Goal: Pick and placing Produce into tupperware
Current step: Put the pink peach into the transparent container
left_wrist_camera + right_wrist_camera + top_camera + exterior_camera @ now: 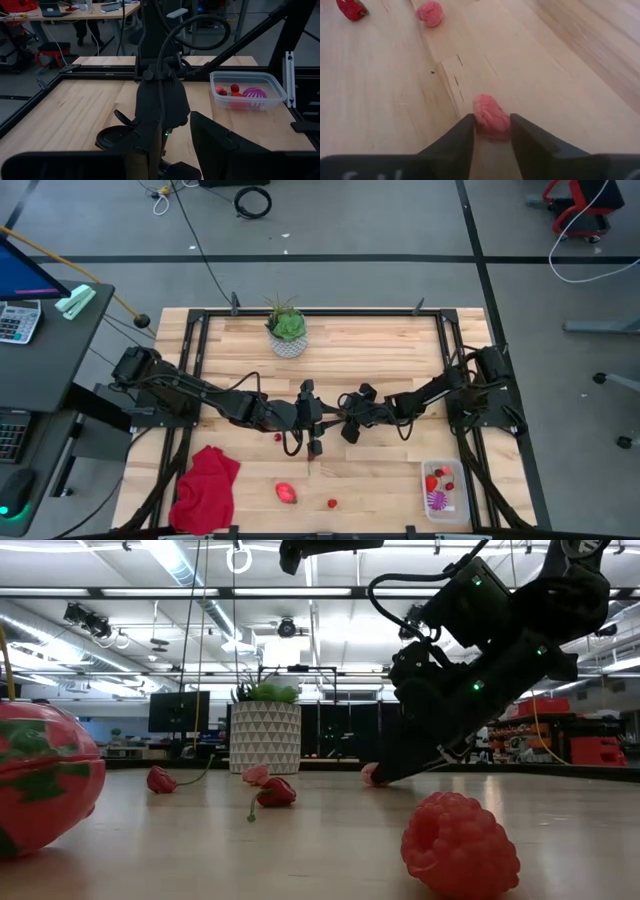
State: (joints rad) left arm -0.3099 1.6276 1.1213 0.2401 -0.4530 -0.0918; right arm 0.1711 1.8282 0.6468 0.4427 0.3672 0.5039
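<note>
My right gripper (491, 131) is low over the middle of the table (347, 430), closing on a pink raspberry (491, 116). In the low view it slants down to the table (385, 772). My left gripper (314, 435) hovers open just to its left, touching nothing. The clear tupperware (445, 490) stands at the near right corner and holds red pieces and the purple ribbed ball (255, 93). Loose on the wood lie the red-pink oval piece (287, 493), a raspberry (331, 503) and other berries (430, 12), (351, 8). My right gripper is about to pinch the pink raspberry by its two sides (481, 120) between the two fingers. The fingers come slanting down from the table's right side. The raspberry's underside rests on the wood.
A green plant in a white patterned pot (287, 332) stands at the far middle edge. A red cloth (205, 485) lies at the near left corner. Bare wood lies between my grippers and the tupperware (247, 90).
</note>
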